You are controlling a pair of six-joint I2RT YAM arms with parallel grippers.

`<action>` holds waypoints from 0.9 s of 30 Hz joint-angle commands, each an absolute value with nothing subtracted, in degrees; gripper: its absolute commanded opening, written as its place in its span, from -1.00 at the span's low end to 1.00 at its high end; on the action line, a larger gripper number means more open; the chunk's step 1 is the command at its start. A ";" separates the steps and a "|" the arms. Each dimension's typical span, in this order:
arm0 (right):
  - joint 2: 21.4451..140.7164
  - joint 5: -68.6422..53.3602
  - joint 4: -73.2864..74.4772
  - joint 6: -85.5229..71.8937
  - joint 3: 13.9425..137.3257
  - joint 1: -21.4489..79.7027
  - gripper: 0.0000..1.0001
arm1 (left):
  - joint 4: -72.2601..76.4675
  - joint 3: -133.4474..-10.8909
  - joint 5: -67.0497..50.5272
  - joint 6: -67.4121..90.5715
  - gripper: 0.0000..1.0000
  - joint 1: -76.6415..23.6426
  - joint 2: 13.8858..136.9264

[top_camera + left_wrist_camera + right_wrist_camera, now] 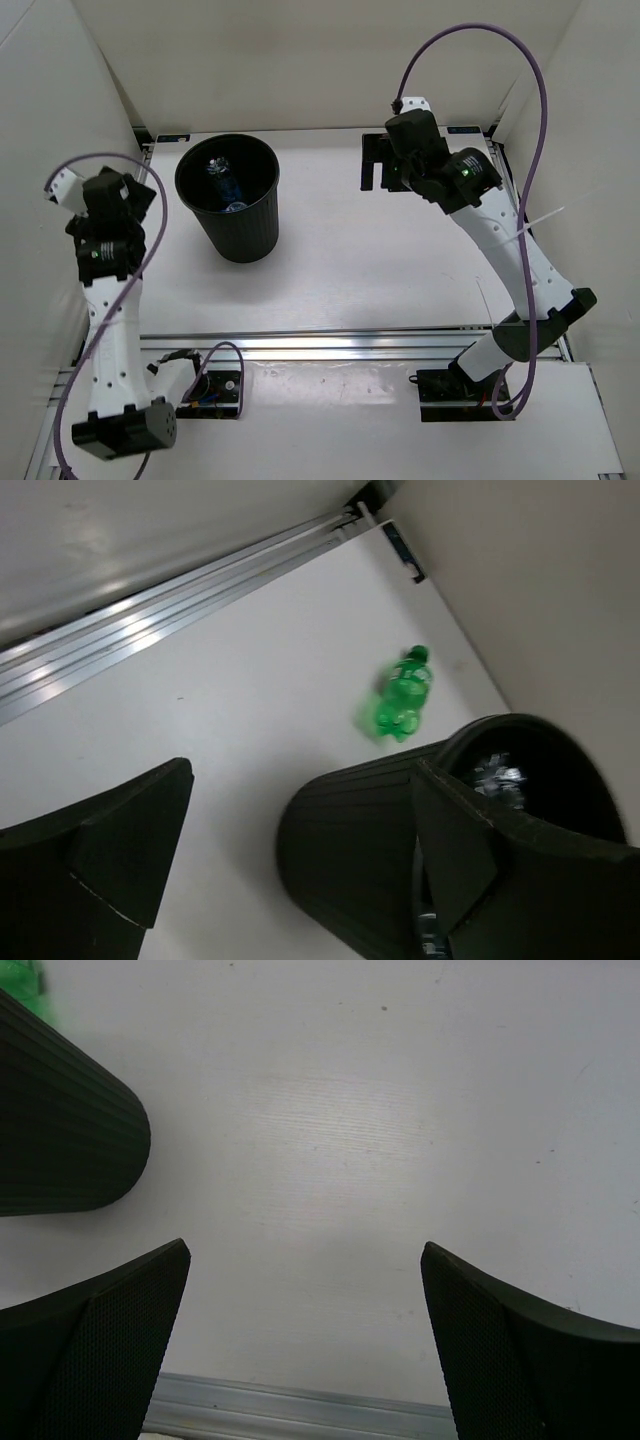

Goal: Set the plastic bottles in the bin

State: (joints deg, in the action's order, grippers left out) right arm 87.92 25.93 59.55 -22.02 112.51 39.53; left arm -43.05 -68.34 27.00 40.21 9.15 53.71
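The black bin [240,228] stands upright at the back left of the table. Inside it lies a clear bottle with a blue label [221,178], with more clear plastic beside it [497,773]. The green bottle [403,692] lies on the table just beyond the bin [360,850], slightly blurred; a green sliver [22,980] also shows in the right wrist view past the bin's wall [60,1130]. It does not show in the top view. My left gripper [125,192] is open and empty, left of the bin [300,865]. My right gripper [385,165] is open and empty over bare table [305,1345].
White walls close in the table at the back and both sides. An aluminium rail [350,345] runs along the near edge of the table. A black bracket [372,160] sits at the back right corner of the table.
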 commanded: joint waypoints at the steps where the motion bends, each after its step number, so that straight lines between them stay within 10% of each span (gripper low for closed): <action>1: 87.71 21.99 57.74 -22.75 112.06 37.71 1.00 | -48.94 -78.81 16.52 45.52 1.00 11.42 60.54; 15: 108.87 -35.54 39.91 -36.56 122.67 17.31 1.00 | -51.94 -92.12 17.15 43.07 1.00 11.43 68.82; 27: 131.99 -54.49 26.46 -52.21 132.00 16.79 1.00 | -50.65 -83.24 8.72 42.98 1.00 16.41 68.99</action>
State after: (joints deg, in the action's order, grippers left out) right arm 130.06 -46.50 32.47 -47.11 128.86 16.93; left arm -51.24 -86.28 13.17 43.29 12.38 68.42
